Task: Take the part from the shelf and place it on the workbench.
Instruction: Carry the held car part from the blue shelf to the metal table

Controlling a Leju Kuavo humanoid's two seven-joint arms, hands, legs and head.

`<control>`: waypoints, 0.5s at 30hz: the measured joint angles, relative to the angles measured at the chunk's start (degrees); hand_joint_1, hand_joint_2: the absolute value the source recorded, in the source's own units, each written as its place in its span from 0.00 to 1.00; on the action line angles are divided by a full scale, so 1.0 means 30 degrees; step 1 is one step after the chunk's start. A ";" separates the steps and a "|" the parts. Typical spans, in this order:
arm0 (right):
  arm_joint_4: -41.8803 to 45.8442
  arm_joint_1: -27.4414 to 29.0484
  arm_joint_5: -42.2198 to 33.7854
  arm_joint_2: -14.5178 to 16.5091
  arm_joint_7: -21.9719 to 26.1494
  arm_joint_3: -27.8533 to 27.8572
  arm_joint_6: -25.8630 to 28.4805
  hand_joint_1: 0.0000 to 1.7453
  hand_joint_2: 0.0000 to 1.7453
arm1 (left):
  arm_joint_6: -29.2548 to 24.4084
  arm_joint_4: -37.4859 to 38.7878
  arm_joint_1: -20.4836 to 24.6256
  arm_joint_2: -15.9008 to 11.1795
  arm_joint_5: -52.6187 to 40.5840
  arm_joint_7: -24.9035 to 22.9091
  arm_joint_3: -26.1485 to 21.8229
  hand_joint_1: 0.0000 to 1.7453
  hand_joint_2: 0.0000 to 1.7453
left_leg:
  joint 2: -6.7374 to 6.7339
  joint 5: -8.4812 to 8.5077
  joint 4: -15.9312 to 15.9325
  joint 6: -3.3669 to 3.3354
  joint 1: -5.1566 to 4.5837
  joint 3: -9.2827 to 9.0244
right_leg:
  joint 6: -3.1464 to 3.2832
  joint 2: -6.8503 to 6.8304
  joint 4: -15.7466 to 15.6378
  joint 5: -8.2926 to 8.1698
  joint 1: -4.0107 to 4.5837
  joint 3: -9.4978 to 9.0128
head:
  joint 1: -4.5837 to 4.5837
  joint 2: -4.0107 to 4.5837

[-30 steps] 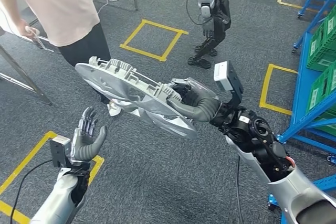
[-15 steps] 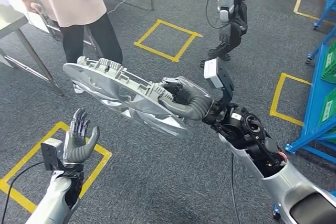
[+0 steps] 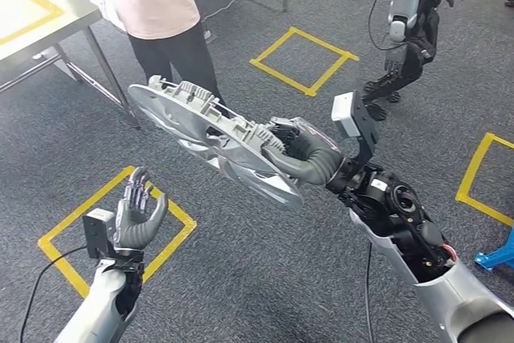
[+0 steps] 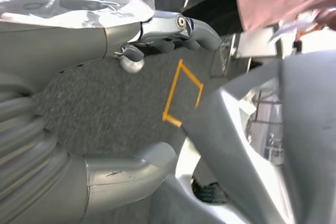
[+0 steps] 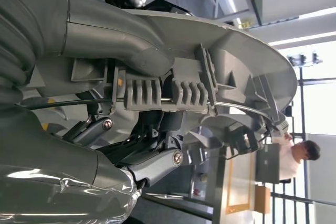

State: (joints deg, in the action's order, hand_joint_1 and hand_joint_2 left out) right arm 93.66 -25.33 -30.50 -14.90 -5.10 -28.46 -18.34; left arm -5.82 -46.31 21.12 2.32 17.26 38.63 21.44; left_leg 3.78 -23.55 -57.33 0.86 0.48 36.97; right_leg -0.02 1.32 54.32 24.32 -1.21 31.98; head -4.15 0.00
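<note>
Part: long grey plastic part was held in the air over the carpet floor, tilted, far end toward the person.
R robot hand: right robot hand gripped the part at its near end, thumb wrapped over the top.
L robot hand: left robot hand was open, palm up, fingers spread, holding nothing, below and apart from the part.
R wrist view: showed the part's ribbed clips w/ a thin rod through them; head view didn't resolve that.
L wrist view: showed the part's underside above a yellow floor square.
Surface: corner of the surface stood beyond the part, beside the person.
Around: 2nd robot stood further off; the person was beyond the part, right of the surface.
</note>
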 joint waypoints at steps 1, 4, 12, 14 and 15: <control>-0.0005 0.0024 0.0007 -0.0005 0.0040 0.0049 0.0011 1.00 1.00 | -0.0073 -0.0177 -0.0084 -0.0031 0.0000 -0.0018 0.0002 0.00 1.00 | -0.0449 -0.0539 -0.0961 0.0060 -0.0027 0.0448 | 0.0074 -0.0185 -0.0085 -0.0032 -0.0025 -0.0053 | 0.0140 0.0000; -0.0026 0.0142 0.0016 -0.0009 0.0114 0.0122 0.0016 1.00 1.00 | -0.0151 -0.0560 -0.0381 -0.0093 0.0004 -0.0073 0.0004 0.00 1.00 | -0.0988 -0.1902 -0.4597 0.0186 0.0014 0.2258 | 0.0163 -0.0724 -0.0097 -0.0013 0.0043 -0.0067 | 0.0489 0.0000; -0.0046 0.0196 0.0091 -0.0009 0.0146 0.0198 0.0051 1.00 1.00 | -0.0399 -0.1456 -0.0668 -0.0273 0.0131 -0.0160 0.0000 0.00 1.00 | -0.1904 0.0481 0.0760 -0.0234 -0.0160 -0.0391 | -0.0285 -0.1829 0.0048 0.0265 0.0258 -0.0167 | 0.0888 0.0000; -0.0049 0.0202 0.0106 -0.0016 0.0167 0.0209 0.0095 1.00 1.00 | -0.0448 -0.1704 -0.0784 -0.0328 0.0215 -0.0208 0.0000 0.00 1.00 | -0.1570 0.0508 0.0799 -0.0474 -0.0106 -0.0427 | -0.0479 -0.1870 0.0185 0.0486 0.0198 -0.0144 | 0.0792 0.0000; -0.0056 0.0202 0.0106 -0.0038 0.0184 0.0227 0.0126 1.00 1.00 | -0.0457 -0.1837 -0.0822 -0.0355 0.0244 -0.0237 0.0000 0.00 1.00 | -0.1433 0.0529 0.0826 -0.0596 -0.0072 -0.0463 | -0.0561 -0.1641 0.0632 0.0828 0.0142 0.0030 | 0.0759 0.0000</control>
State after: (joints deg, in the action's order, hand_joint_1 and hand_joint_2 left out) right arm 93.49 -24.72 -30.18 -15.02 -4.55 -27.78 -17.97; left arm -7.19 -51.82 18.66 1.25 17.99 37.92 21.44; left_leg -0.52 -21.96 -54.85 -0.92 0.26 35.58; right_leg -1.70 -3.60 56.22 26.80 -0.78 32.07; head -1.87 0.00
